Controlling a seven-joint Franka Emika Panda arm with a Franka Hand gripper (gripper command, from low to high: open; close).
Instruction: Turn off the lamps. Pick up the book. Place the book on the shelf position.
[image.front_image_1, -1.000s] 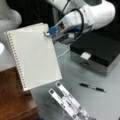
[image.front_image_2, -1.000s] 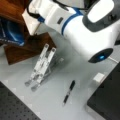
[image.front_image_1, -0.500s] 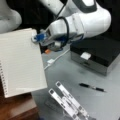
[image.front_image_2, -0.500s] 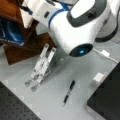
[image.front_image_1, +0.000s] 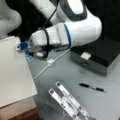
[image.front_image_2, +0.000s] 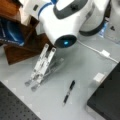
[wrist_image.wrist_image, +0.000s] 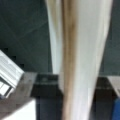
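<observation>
The tool (image.front_image_1: 21, 47) is clamped on the upper edge of the large flat white rectangular book (image.front_image_1: 13, 75), which hangs below it, over the reddish-brown wooden shelf position (image.front_image_1: 20, 111). Judging by this, the placing step is in hand; lowering the book flat calls for care. The grey surface (image.front_image_1: 75, 75) lies beside it.

book (image.front_image_1: 15, 72) cut off at a front view's left, one gripper (image.front_image_1: 21, 46) fingertip visible in front of it
</observation>
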